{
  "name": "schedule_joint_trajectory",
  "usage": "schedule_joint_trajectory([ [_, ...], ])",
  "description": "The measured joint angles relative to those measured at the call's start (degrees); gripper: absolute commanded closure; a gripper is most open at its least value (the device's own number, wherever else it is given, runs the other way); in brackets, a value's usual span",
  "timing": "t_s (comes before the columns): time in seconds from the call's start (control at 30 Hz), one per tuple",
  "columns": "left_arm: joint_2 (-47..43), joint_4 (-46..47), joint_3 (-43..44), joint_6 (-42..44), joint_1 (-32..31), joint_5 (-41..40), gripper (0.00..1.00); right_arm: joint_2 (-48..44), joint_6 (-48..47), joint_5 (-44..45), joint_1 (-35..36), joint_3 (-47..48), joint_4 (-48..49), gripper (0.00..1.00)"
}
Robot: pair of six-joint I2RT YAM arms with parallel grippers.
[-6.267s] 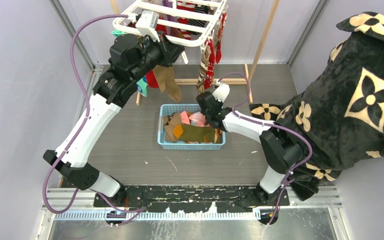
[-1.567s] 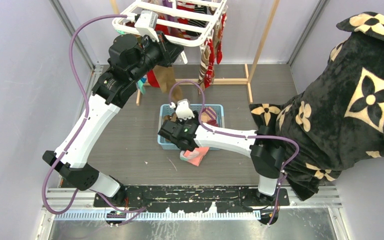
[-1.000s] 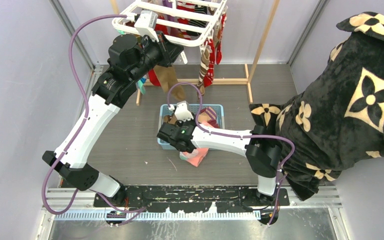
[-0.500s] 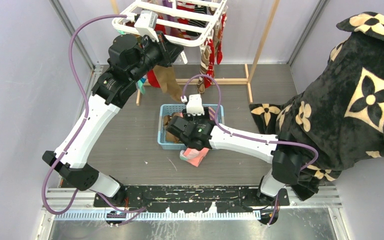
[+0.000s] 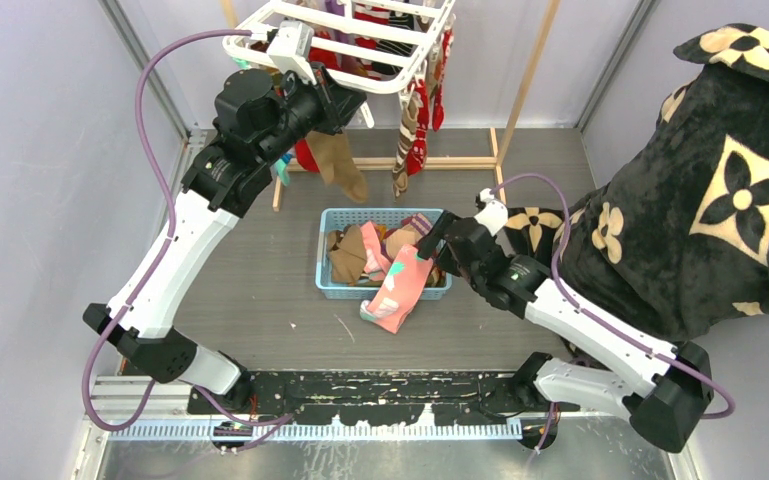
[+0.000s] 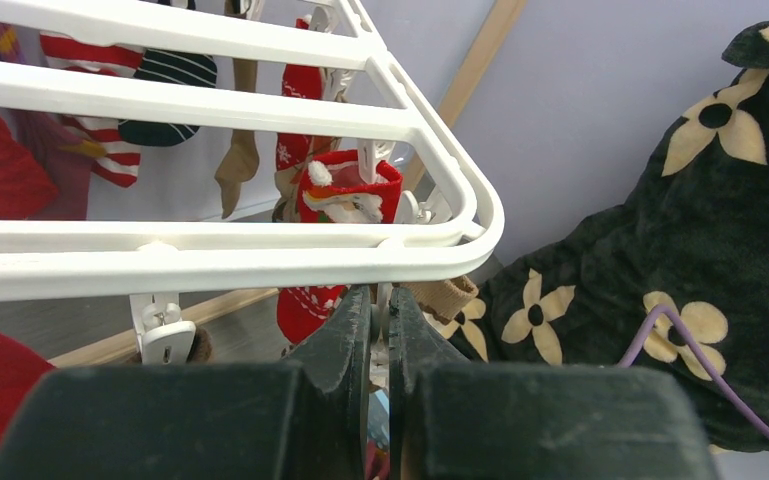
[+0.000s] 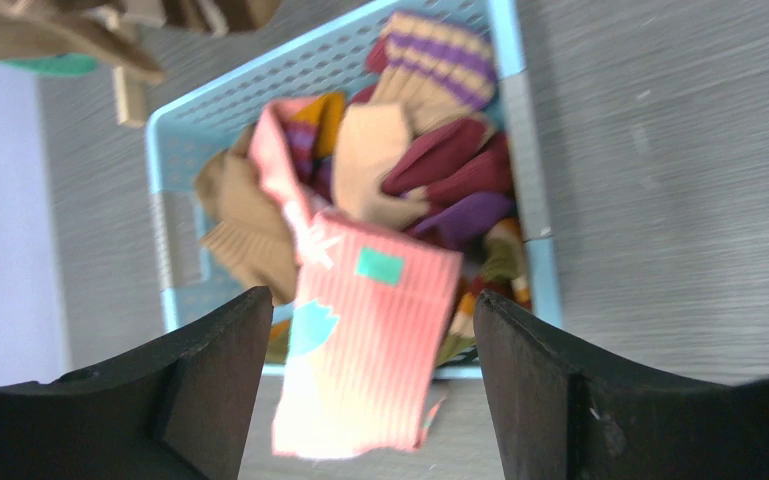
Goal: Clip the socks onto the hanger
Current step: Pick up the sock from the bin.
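Note:
The white hanger (image 5: pixel 360 50) hangs at the back with several socks clipped to it, red ones (image 5: pixel 420 110) on its right side and a brown sock (image 5: pixel 342 165) at the front. My left gripper (image 5: pixel 352 100) is up under the hanger's front rim (image 6: pixel 210 260), shut on a thin white clip (image 6: pixel 378 296) beside a tan sock cuff (image 6: pixel 445 295). A pink sock (image 5: pixel 395 290) with teal patches drapes over the blue basket's front edge (image 5: pixel 340 293) onto the floor. My right gripper (image 5: pixel 438 238) hovers open at the basket's right end; the pink sock (image 7: pixel 370 340) lies below it, between its fingers, untouched.
The basket (image 7: pixel 520 120) holds several more socks, tan, maroon, purple and striped. A large black floral blanket (image 5: pixel 720 180) fills the right side, close to my right arm. A pale wooden frame (image 5: pixel 530 80) stands behind, its base bar (image 5: pixel 450 162) on the floor.
My right gripper has opened and let go of the pink sock, and the arm has swung from the basket's left front to its right end. The left arm has not moved.

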Motion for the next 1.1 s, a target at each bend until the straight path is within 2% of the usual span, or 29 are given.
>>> schedule_joint_trajectory([
  [0.2,0.0,0.0,0.0,0.0,0.0,0.0,1.00,-2.2,7.0,-15.0,-4.4,-5.5,6.1,0.26],
  [0.33,0.0,0.0,0.0,0.0,0.0,0.0,1.00,-1.2,10.7,-20.5,-6.1,-8.4,6.8,0.26],
  [0.83,-0.1,-0.1,0.0,0.0,0.0,0.0,1.00,5.7,12.9,-26.9,-8.0,-8.0,8.2,0.30],
  [1.1,-0.1,-0.1,0.0,0.0,0.0,0.0,1.00,3.5,16.3,-31.8,-12.9,-13.9,19.7,0.36],
])
